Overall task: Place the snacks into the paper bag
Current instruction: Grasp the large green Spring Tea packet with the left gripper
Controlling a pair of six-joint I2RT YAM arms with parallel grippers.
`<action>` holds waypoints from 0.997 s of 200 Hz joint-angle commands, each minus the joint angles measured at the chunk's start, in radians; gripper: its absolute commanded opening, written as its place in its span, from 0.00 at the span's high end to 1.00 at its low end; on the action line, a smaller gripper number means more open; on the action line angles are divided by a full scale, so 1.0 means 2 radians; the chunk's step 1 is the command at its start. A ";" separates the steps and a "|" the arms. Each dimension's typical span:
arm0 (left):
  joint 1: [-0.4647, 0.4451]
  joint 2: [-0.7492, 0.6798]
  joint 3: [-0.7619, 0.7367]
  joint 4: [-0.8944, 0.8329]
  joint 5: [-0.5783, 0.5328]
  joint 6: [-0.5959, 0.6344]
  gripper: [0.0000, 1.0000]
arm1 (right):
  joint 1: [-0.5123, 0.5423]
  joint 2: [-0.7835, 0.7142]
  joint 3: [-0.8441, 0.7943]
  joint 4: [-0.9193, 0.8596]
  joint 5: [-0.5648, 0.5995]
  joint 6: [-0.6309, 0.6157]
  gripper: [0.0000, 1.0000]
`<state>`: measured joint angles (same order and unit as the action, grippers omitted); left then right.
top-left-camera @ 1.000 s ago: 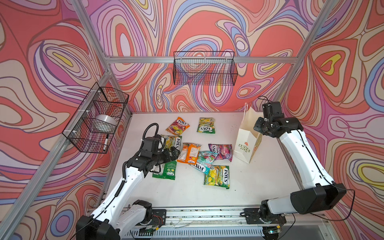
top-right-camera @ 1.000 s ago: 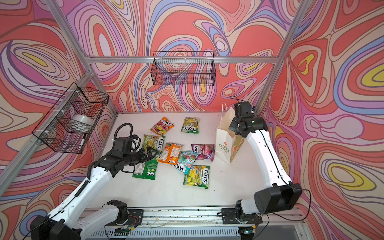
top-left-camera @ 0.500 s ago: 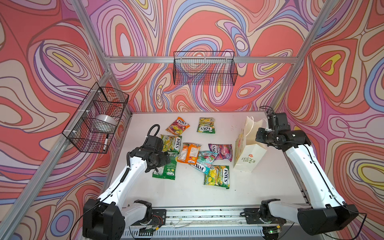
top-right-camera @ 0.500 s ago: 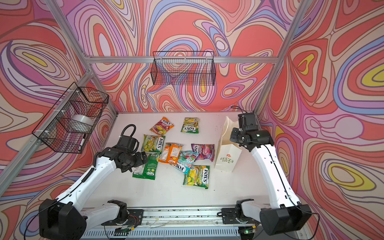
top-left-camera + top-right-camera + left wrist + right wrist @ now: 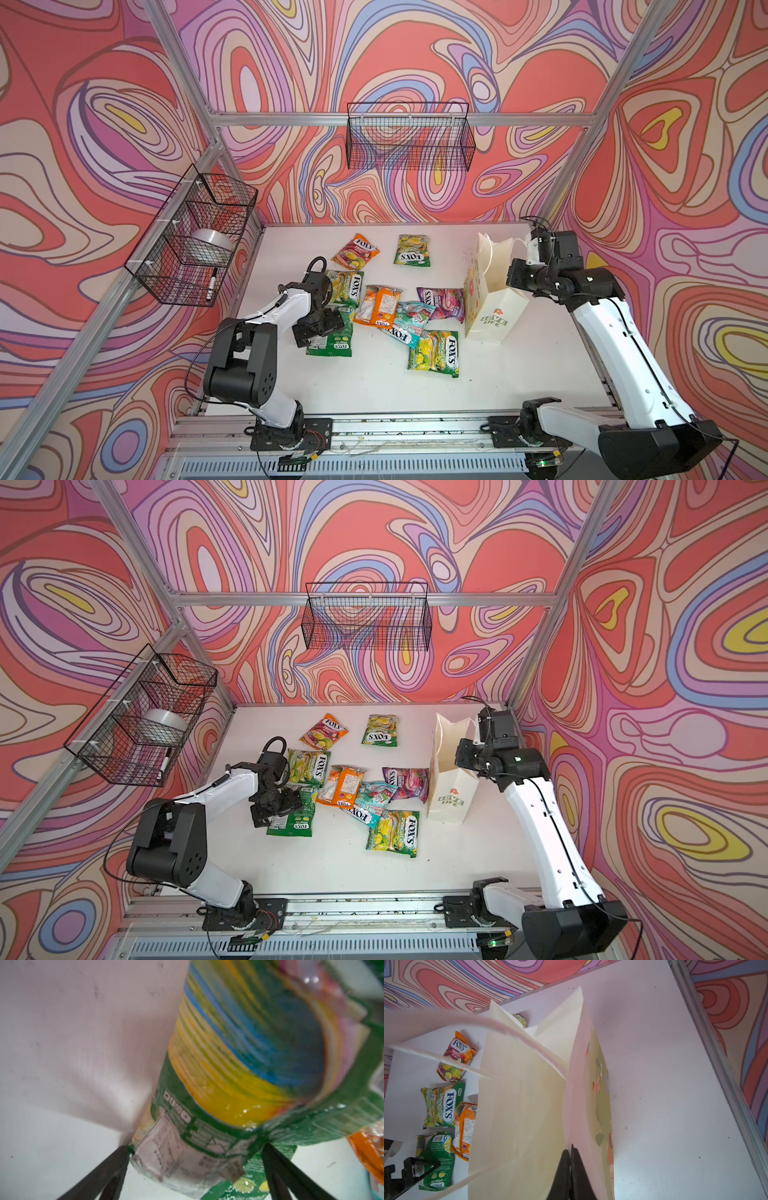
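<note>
Though speckled, white tabletop [image 5: 374, 395] (swirly walls [image 5: 415, 62])

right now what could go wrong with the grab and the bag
The open left gripper straddles a green packet; closing might slip on the glossy film. The right gripper pinches just one wall of the paper bag, so it could crumple or tip.

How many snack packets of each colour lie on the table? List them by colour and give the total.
Orange packets: 2
Yellow-green packets: 3
Green packet: 1
Purple packet: 1
Teal packet: 1
Total: 8
</note>
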<state>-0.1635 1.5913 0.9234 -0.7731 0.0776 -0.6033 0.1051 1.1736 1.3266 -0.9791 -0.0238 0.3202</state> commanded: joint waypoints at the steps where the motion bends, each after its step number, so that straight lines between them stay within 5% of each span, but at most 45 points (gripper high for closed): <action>1: -0.006 0.022 0.006 0.014 -0.020 -0.013 0.00 | -0.004 -0.012 -0.014 0.002 -0.025 -0.005 1.00; 119: -0.009 -0.047 -0.068 0.136 0.004 -0.059 0.56 | -0.004 -0.032 -0.035 0.006 -0.045 0.001 1.00; 199: -0.009 -0.155 -0.041 0.074 -0.037 -0.068 0.76 | -0.003 -0.034 -0.029 0.005 -0.028 0.008 1.00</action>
<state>-0.1768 1.3411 0.7933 -0.5514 0.0483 -0.7189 0.0994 1.1145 1.2713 -0.9562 -0.0994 0.3252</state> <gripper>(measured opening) 0.268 0.047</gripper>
